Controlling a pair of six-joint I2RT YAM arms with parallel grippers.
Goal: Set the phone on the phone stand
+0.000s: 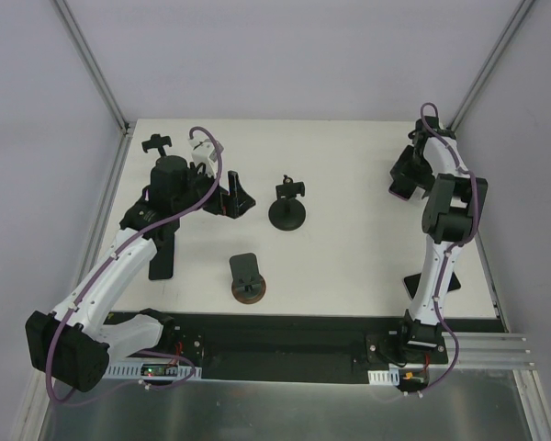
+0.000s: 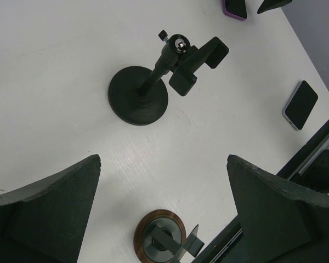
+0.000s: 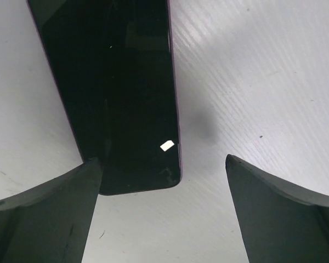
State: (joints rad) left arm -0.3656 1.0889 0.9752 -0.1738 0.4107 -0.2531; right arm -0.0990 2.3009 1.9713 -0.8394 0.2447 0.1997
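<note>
**A:** A white table (image 1: pixel 358 266) boxed in by pale walls, with metal posts at the far corners. What lies left of the stand?

**B:** Take the round-based phone stand (image 1: pixel 287 209) at mid-table as the mark. Far to its left, close to the table's left edge, stands a small clamp holder (image 1: pixel 156 144). Nearer than that, a dark flat slab (image 1: pixel 161 253) lies partly under the left arm. The left hand (image 1: pixel 232 199) hangs just left of the stand, its fingers (image 2: pixel 44 219) spread wide over bare table.

**A:** Is there room around the stand itself?

**B:** There is bare table all round its base. A wooden-disc holder (image 1: pixel 249 283) sits nearer and slightly left of it, apart from it.

**A:** And to the right?

**B:** First a wide bare stretch. Then comes the right hand (image 1: pixel 406 179), well right of the stand and near the table's right edge, with its fingers apart. The phone (image 3: pixel 115 82) has a dark screen and a purple rim. It lies flat on the table beneath that hand, its end beside the left finger, and I cannot tell whether they touch. Open table runs toward the other finger. A grey-rimmed phone (image 2: pixel 300 104) lies right of the stand and nearer, by the front edge.
</note>
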